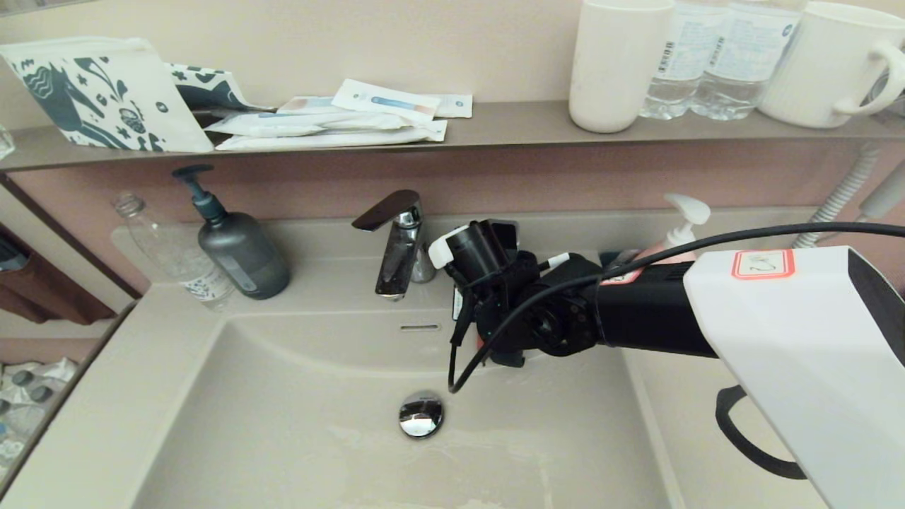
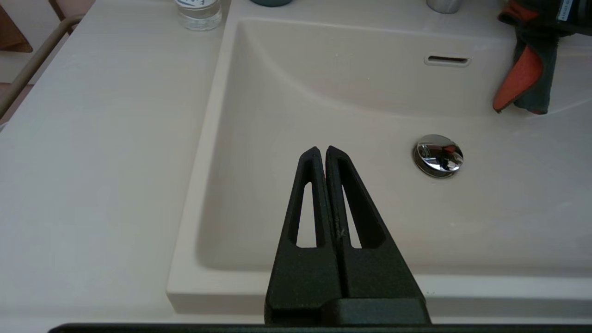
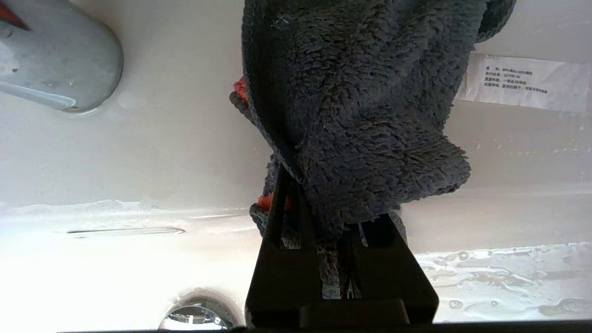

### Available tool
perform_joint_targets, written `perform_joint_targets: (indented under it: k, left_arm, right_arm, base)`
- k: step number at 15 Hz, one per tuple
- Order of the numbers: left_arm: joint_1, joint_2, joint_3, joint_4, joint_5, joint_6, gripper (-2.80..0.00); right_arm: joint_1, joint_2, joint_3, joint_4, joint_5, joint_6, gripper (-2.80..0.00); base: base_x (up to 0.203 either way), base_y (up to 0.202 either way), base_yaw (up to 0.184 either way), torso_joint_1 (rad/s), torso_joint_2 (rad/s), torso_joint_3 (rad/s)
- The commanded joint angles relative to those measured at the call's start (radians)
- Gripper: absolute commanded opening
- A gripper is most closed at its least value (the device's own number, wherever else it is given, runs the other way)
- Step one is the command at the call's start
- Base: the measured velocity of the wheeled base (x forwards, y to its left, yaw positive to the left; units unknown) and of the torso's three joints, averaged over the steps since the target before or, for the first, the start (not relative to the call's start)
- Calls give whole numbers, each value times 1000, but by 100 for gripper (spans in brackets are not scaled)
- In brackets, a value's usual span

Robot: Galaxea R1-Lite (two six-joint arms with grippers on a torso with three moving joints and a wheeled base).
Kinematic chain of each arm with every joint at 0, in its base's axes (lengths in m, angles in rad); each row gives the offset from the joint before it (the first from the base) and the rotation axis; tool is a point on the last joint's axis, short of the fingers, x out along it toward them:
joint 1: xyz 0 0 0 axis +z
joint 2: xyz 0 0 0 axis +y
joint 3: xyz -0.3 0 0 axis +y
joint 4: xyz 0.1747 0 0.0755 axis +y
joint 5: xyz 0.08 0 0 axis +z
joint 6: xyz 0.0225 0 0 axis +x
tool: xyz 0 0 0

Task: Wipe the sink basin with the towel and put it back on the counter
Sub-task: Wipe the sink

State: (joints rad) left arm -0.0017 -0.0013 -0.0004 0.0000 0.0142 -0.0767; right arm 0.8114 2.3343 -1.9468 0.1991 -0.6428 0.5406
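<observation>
While the towel (image 3: 360, 129) is clamped in the right gripper (image 3: 323, 217) at the back of the sink basin (image 1: 283, 424), near the faucet (image 1: 399, 240), wiping appears underway or nearly finished. The towel's long axis is hung downward from the jaws, so return to the counter (image 1: 127, 367) is judged next. The left gripper (image 2: 322, 152) is parked, closed and empty, at the basin's front.

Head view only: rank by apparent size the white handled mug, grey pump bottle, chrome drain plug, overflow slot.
1. White handled ceramic mug, though it sits near the camera, so this is unsure.
2. Dark grey pump soap bottle.
3. Round chrome drain plug.
4. Small overflow slot, the thinnest.
</observation>
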Motion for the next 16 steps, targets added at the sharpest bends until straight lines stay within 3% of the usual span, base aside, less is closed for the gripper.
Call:
perform_joint_targets:
  k: [1,9,16]
  left_arm:
    - [0,1,0,0,0,-1,-280]
    - [0,1,0,0,1,-1,-280]
    - [0,1,-1,0,1,-1,-280]
  right_arm:
    - [-25,-3,5,4,-7,2,-280]
    - [-194,-137,232,30,-10,5,-280]
    - [-178,-207,366,39,-8,-3,-280]
  base:
    - [0,0,0,0,0,0]
    - [0,0,0,0,0,0]
    - [0,0,0,0,0,0]
